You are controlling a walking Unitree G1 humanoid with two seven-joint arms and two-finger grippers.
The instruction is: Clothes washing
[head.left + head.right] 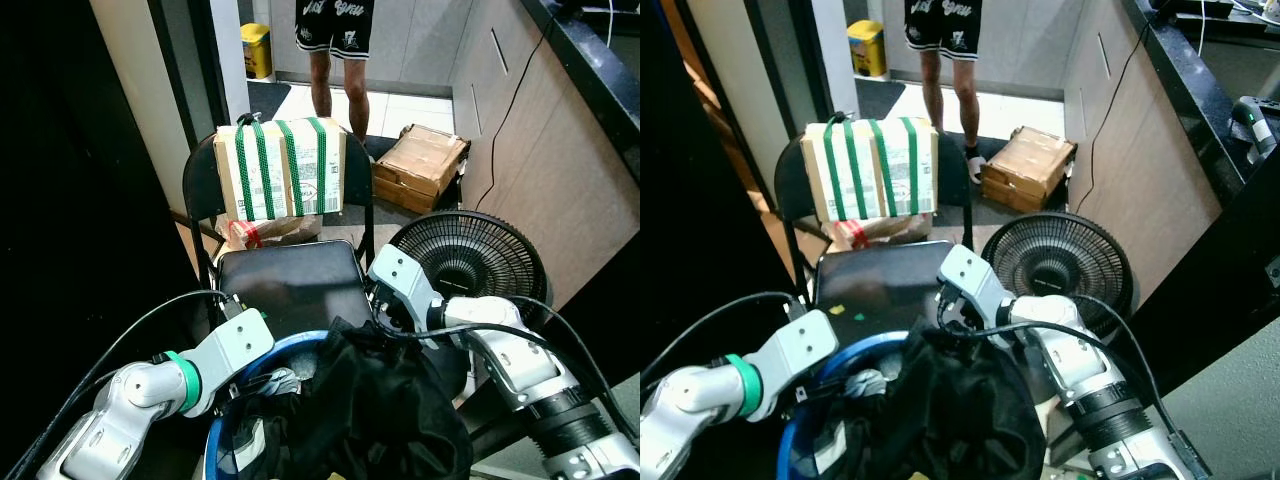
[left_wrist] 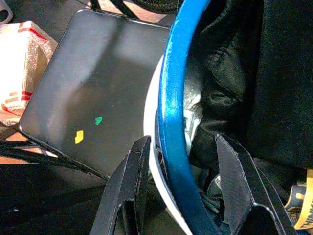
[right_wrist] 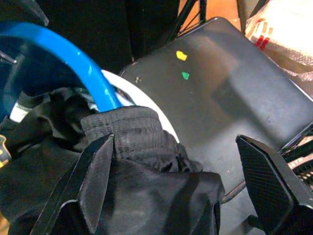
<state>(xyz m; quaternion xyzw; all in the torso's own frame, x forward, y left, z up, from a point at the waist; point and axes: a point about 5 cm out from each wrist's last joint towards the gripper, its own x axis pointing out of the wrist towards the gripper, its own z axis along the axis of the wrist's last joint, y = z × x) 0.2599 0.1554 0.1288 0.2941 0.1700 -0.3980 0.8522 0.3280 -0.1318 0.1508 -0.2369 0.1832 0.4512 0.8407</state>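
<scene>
The black clothes (image 1: 380,410) fill the blue-rimmed basket (image 2: 173,122) and hide both fingertip pairs from the head views. The person (image 1: 335,50) is cut off above the shorts.

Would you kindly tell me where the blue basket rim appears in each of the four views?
Left eye view: blue basket rim at bottom centre.
Right eye view: bottom left.
Left wrist view: centre, between the left gripper fingers.
Right wrist view: upper left.
Shared landmark: black chair seat.
</scene>
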